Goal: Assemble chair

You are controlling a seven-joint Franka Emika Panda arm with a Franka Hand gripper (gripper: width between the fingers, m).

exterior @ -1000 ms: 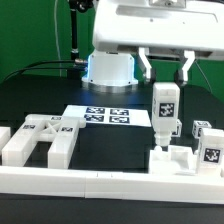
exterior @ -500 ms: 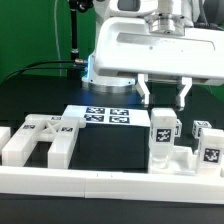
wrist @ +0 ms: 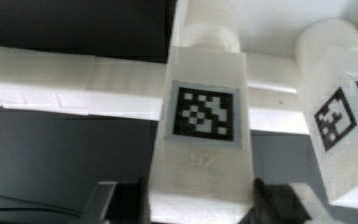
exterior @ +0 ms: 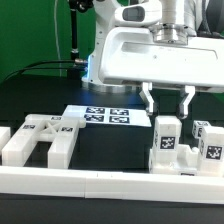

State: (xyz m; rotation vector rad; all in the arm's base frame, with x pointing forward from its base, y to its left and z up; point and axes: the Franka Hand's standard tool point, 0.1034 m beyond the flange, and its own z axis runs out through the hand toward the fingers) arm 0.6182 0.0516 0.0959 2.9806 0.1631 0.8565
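Gripper closed on upright white chair part; black-and-white tag on its face.

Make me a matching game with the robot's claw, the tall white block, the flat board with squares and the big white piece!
Things:
1. gripper
2. upright post
3. marker board
4. wide white part

Places:
a. lies thin and flat in the middle of the table
b. sits at the exterior view's left
c. is closed on the post
d. stands upright under the gripper

Pairs: 1-c, 2-d, 3-a, 4-b
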